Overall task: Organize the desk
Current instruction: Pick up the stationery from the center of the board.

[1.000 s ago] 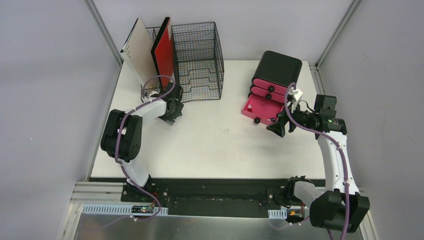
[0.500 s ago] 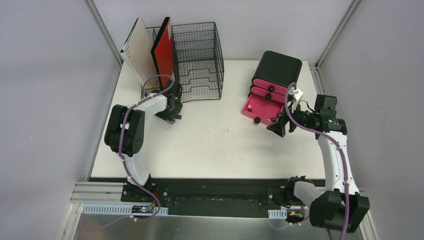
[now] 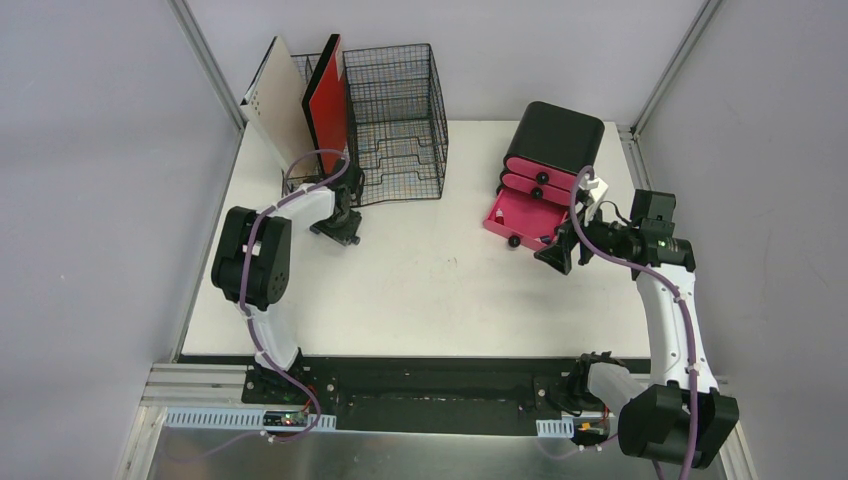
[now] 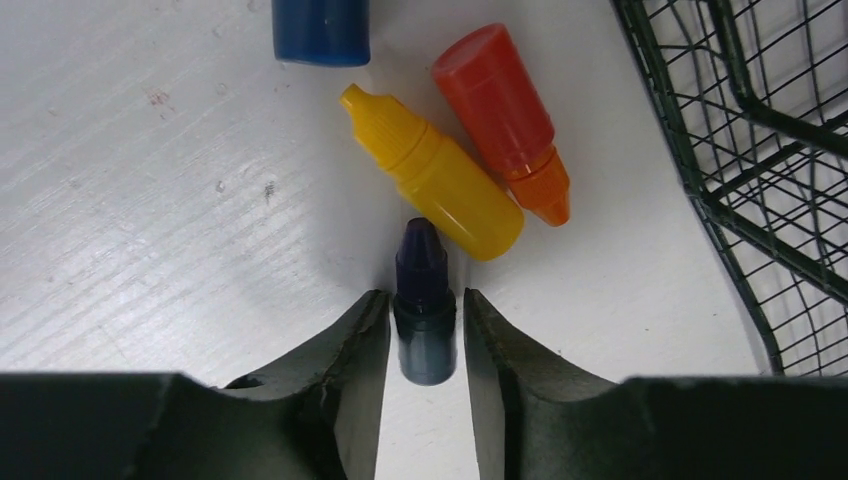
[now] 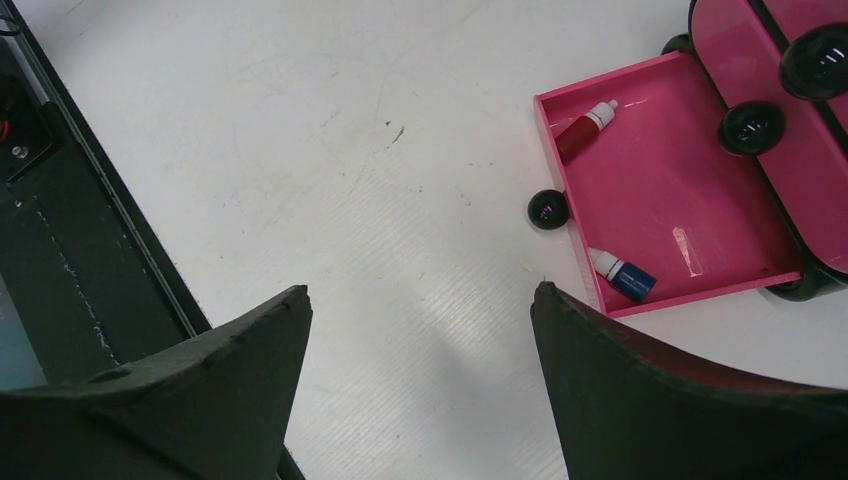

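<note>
Left gripper [image 4: 423,300] closes on the small dark-purple plastic dropper bottle [image 4: 422,275] beside the black wire-mesh organizer [image 3: 395,110] — lift straight up, clear of the touching yellow plastic dropper bottle [image 4: 440,180]. Right gripper [image 5: 420,295] hangs agape.

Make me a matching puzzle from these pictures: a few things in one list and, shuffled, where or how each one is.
Things:
1. dark purple bottle
2. yellow bottle
3. white-capped red bottle
4. right gripper

Places or states:
A. in the open pink drawer
B. wide open, holding nothing
C. between the fingers of the left gripper
D. lying on the desk beside the orange bottle

Pairs: 1-C, 2-D, 3-A, 4-B
</note>
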You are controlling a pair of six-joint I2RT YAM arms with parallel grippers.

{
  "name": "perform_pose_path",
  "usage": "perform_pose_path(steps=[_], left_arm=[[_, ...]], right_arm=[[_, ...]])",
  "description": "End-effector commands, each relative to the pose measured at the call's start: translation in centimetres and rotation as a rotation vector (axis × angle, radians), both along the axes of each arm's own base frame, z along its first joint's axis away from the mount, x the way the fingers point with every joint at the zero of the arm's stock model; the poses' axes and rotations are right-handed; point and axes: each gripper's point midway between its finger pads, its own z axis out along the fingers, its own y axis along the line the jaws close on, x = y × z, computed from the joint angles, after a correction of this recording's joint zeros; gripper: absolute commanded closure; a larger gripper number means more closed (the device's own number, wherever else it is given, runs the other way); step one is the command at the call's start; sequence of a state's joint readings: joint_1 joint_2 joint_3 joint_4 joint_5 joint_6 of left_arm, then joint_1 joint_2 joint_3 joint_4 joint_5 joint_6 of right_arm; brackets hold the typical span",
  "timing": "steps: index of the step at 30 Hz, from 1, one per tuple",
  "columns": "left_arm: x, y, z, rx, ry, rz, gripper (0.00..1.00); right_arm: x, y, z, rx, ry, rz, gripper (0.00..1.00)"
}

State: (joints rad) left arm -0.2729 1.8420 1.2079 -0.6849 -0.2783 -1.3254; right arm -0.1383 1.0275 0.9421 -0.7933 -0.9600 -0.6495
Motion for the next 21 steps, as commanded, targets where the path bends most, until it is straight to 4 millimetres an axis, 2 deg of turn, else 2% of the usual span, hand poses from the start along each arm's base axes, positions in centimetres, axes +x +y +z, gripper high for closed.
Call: perform_pose_path(steps=[1,6,14,21], left_arm=[[-1.4,0.6,-1.2,0.019,0.079,-0.017,0.72],[-2.1,0.7,-1.0,0.017,0.085,-0.034,0.96],[-3.6,0.5,1.1,-0.022,-0.02,-0.087,0.99],[-5.0,-2.1,3.2,-0.164,-0.26,-0.262,1.0]], right_arm=[[0.0,0.3,1.0,0.018,-0.062,0.028,0.16],[-0.1,0.4,1.2,0.022,-0.065,0.032,0.16],[-0.2,0.6,1.2,0.037,-0.059,0.042,0.16],[-0.9,1.5,1.4,0.104,-0.04,0.091,0.16]])
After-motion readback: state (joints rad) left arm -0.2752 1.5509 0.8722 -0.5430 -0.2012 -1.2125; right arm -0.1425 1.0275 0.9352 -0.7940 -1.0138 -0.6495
